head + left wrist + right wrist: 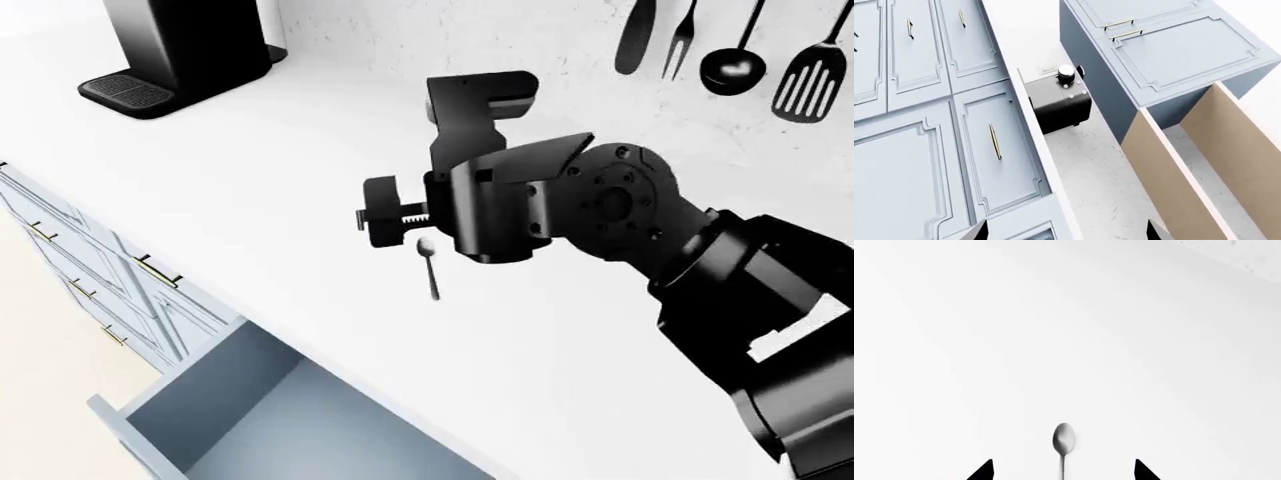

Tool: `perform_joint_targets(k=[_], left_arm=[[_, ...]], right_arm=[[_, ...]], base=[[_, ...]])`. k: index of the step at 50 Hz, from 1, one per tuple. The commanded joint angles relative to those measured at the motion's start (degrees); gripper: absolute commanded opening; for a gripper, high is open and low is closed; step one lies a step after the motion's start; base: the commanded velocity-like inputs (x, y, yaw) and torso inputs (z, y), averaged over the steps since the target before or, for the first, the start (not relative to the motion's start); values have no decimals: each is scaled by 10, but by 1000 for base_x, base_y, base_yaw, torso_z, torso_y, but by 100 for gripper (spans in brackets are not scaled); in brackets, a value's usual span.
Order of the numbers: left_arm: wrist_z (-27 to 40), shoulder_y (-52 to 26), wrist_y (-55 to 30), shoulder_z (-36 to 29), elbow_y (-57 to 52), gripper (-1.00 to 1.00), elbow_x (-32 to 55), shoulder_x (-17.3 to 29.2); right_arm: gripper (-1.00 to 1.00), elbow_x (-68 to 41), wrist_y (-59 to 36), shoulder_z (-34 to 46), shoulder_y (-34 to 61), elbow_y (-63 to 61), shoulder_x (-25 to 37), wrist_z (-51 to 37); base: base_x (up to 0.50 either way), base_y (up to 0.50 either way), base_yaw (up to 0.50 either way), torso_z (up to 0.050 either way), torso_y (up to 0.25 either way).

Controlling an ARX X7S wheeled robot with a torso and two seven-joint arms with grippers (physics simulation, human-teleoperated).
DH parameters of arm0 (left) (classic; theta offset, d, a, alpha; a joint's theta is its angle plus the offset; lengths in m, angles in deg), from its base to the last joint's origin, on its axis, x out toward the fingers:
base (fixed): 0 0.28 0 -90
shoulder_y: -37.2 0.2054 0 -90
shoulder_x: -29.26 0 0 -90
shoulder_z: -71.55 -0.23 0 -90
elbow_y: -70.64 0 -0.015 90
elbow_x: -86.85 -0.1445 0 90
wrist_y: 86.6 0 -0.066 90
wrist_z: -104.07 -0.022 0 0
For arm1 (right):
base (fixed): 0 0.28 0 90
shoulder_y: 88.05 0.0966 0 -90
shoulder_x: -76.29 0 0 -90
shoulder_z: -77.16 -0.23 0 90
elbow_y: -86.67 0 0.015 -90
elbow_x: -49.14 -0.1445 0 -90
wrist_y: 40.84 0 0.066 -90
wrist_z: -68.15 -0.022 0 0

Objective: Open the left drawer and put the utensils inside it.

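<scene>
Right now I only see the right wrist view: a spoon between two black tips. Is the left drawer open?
Observer: Yes. In the head view the left drawer stands open below the counter edge.
Operator: Anything inside?
Observer: The part that shows is bare. The spoon lies on the counter beyond it.
Operator: And the other pincer?
Observer: The left pincer is open, off the counter, facing cabinet fronts.
</scene>
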Motion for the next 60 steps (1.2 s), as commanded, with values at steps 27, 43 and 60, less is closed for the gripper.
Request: perform_joint_targets(k=[27, 43, 60], left_arm=[[0, -12, 11, -17, 16, 100, 1, 5], [0, -17, 17, -24, 24, 100, 0, 8], [0, -17, 17, -25, 23, 100, 0, 7]], right_arm=[[100, 75, 10, 48, -35, 119, -31, 150], [100, 87, 19, 59, -62, 145, -36, 192], [100, 103, 21, 70, -63, 190, -48, 248]], base=[[0, 0, 0, 0, 0], [0, 0, 0, 0, 0], [0, 0, 0, 0, 0]])
